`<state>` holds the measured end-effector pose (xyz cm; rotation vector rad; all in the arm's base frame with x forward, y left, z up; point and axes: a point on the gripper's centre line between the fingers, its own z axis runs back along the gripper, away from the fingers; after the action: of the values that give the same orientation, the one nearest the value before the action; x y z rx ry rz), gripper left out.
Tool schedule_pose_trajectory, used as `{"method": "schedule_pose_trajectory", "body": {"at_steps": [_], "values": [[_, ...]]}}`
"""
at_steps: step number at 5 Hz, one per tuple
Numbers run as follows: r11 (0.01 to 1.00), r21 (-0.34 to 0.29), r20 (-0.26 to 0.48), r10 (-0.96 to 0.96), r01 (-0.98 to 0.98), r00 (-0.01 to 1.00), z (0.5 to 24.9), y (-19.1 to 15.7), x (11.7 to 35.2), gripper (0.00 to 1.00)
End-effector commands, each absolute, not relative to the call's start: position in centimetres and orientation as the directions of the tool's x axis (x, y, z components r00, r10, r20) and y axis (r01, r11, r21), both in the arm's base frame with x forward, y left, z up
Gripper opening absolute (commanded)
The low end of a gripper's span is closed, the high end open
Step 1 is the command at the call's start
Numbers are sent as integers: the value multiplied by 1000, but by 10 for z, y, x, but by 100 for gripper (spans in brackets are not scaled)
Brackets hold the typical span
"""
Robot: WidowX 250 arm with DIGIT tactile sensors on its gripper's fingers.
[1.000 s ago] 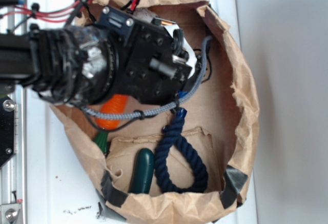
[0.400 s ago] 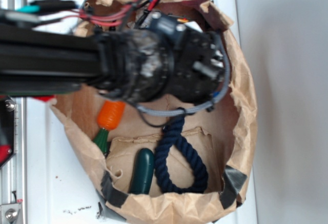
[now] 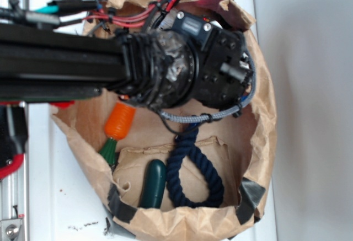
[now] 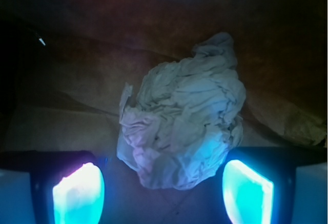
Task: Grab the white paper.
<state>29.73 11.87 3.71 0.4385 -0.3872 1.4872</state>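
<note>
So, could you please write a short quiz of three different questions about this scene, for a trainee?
1. True or false: in the wrist view, the white paper lies between the two glowing fingertips of the gripper.
2. Multiple choice: in the exterior view, what lies beside the dark blue rope loop at the bottom of the brown paper bag? A) a spoon B) a dark green vegetable C) a cup
3. Fill in: the orange object under the arm is a toy ____.

Key: 1 true; 2 B; 3 carrot
</note>
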Motion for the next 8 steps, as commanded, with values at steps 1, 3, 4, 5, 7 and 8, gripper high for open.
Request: {"method": "schedule_pose_trajectory", "body": {"at_steps": [1, 3, 4, 5, 7, 8], "values": [[41, -42, 521, 854, -998, 13, 58, 121, 294, 0], [74, -54, 533, 846, -996, 34, 62, 115, 296, 0], [104, -71, 530, 847, -992, 51, 68, 113, 294, 0], [148, -106, 479, 874, -983, 80, 85, 116, 292, 0], [110, -152, 352, 935, -982, 50, 106, 125, 277, 100], [49, -243, 340, 940, -969, -37, 97, 133, 269, 100]]}}
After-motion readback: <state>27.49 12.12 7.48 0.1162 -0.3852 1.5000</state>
